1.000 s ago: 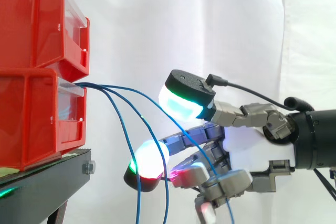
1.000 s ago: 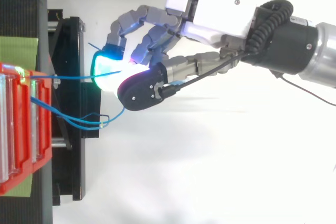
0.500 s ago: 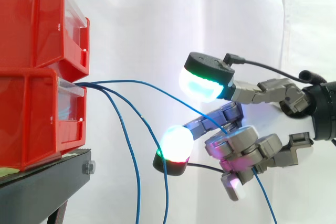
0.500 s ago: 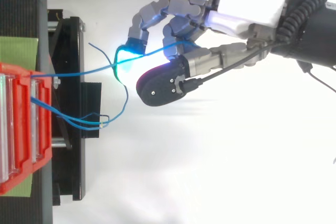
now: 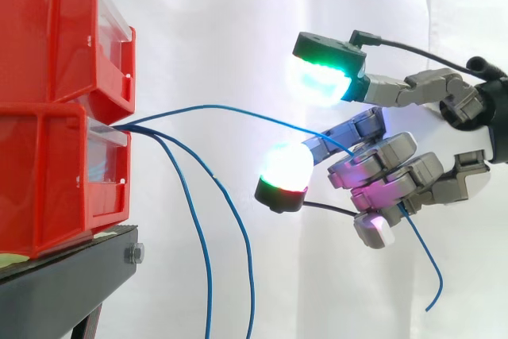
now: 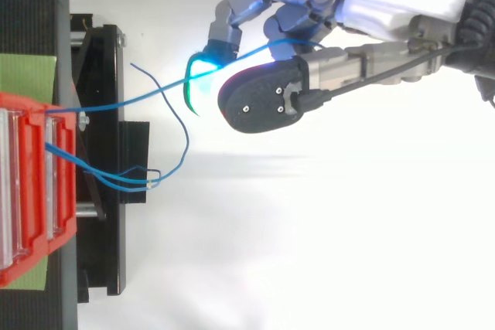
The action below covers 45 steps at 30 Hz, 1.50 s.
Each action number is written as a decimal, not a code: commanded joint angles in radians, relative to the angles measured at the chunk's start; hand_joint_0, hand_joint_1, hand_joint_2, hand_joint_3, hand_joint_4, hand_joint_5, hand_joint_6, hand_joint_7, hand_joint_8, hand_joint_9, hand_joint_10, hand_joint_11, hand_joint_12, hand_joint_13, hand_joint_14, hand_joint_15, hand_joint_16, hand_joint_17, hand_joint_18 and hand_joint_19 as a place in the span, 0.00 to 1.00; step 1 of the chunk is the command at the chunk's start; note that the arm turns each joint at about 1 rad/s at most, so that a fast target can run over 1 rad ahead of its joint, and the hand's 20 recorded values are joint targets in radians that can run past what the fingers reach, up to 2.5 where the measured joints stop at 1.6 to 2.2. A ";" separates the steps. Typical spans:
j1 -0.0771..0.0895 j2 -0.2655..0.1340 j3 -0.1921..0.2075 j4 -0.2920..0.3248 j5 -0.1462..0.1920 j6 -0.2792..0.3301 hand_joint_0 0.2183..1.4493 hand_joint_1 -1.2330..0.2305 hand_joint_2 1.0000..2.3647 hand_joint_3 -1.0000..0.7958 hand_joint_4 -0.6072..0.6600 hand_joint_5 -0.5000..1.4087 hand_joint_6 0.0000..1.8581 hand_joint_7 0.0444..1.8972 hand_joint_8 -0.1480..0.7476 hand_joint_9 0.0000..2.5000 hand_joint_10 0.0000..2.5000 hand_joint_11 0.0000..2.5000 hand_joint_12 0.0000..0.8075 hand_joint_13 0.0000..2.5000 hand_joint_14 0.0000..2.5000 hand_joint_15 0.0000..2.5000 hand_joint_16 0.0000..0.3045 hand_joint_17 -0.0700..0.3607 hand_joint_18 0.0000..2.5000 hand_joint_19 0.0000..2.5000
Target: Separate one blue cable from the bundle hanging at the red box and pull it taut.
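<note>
**Entry: one cable of three held apart**

Two stacked red plastic bins (image 5: 55, 109) sat on a black stand (image 5: 71, 275) at left. Three thin, smooth blue cables left the lower bin's front. Two hanging blue cables (image 5: 193, 220) drooped in slack curves beside the stand. The third blue cable (image 5: 238, 111) ran rightward in a shallow arc into the hand (image 5: 389, 176), whose fingers were curled round it. Its free end dangled below.
</note>
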 commanded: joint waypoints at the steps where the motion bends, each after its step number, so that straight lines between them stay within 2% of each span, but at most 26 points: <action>1: 0.001 0.003 0.000 -0.011 0.003 0.006 0.29 0.54 0.00 0.28 0.58 0.13 0.42 0.45 0.45 0.27 0.64 0.49 0.41 0.36 0.60 0.51 0.16 0.41 0.35 0.41; 8: -0.001 0.003 0.005 -0.016 0.012 0.056 0.32 0.57 0.00 0.30 0.59 0.13 0.45 0.44 0.45 0.27 0.65 0.49 0.40 0.37 0.60 0.52 0.15 0.41 0.35 0.42; 12: -0.004 0.003 0.012 -0.016 0.034 0.073 0.33 0.56 0.01 0.33 0.60 0.13 0.46 0.43 0.45 0.27 0.68 0.49 0.40 0.37 0.60 0.52 0.15 0.41 0.35 0.42; 19: -0.008 0.003 0.011 -0.018 0.052 0.095 0.35 0.47 0.02 0.43 0.60 0.13 0.49 0.44 0.45 0.27 0.76 0.46 0.40 0.37 0.62 0.51 0.15 0.41 0.36 0.42; 23: -0.011 0.003 0.012 -0.018 0.060 0.104 0.35 0.45 0.02 0.45 0.59 0.13 0.49 0.43 0.46 0.26 0.78 0.46 0.40 0.37 0.63 0.51 0.15 0.41 0.36 0.42; 29: -0.014 0.003 0.011 -0.016 0.084 0.101 0.37 0.41 0.02 0.43 0.59 0.13 0.49 0.41 0.45 0.26 0.78 0.46 0.40 0.37 0.61 0.52 0.15 0.41 0.36 0.42; 32: -0.016 0.003 0.011 -0.013 0.095 0.099 0.37 0.39 0.01 0.36 0.59 0.13 0.49 0.43 0.45 0.26 0.78 0.46 0.39 0.37 0.59 0.53 0.15 0.41 0.35 0.42; 33: -0.016 0.003 0.011 -0.013 0.095 0.099 0.35 0.40 0.01 0.32 0.58 0.13 0.49 0.42 0.44 0.26 0.78 0.46 0.39 0.37 0.59 0.53 0.15 0.41 0.35 0.42; 36: -0.019 0.001 0.011 -0.013 0.095 0.087 0.34 0.44 0.00 0.30 0.58 0.13 0.49 0.42 0.45 0.27 0.77 0.46 0.39 0.38 0.59 0.53 0.15 0.40 0.35 0.42; 45: -0.022 0.003 0.011 -0.016 0.095 0.085 0.32 0.53 0.00 0.31 0.60 0.14 0.49 0.44 0.45 0.29 0.73 0.48 0.40 0.38 0.59 0.53 0.15 0.40 0.35 0.42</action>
